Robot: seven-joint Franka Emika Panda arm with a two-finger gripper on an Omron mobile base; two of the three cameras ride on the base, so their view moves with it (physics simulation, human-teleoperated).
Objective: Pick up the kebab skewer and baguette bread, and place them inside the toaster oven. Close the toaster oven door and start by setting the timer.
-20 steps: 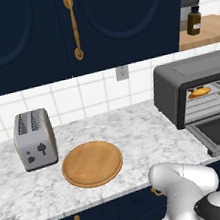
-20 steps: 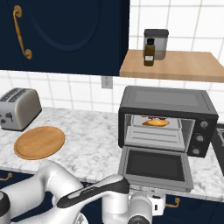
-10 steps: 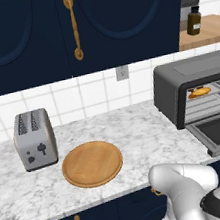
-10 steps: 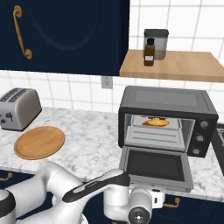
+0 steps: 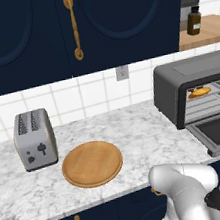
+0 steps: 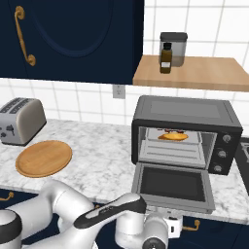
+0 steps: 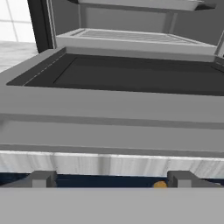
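Marble desk (image 5: 135, 128) below dark blue wall cabinets. At its right end, toaster oven (image 6: 187, 116), dark grey and boxy, with toaster oven door (image 6: 172, 186) dropped flat and open toward the desk edge. Inside, on the upper tray (image 6: 175, 146), baguette bread (image 6: 173, 136), a golden-orange loaf piece lying toward the back; just behind it, a dark red sliver at the top of the cavity, likely the kebab skewer (image 6: 170, 131), too small to tell for sure. From the left base view, same loaf (image 5: 200, 92) visible through the open front.

Near the middle of the desk, round wooden board (image 5: 92, 163), bare. Just beside it to the left, silver two-slot toaster (image 5: 34, 139), slots unoccupied. On the wooden shelf (image 6: 194, 73) above the oven, a dark brown bottle (image 6: 166, 58) standing upright in front of a grey lidded canister (image 6: 174, 48).

Gripper (image 7: 111, 178) low in front of the desk edge, below the open door, finger tips (image 7: 43, 178) spread wide apart and holding nothing. In the hand view, the door's underside edge close ahead, the dark glass panel beyond it, then the rack.
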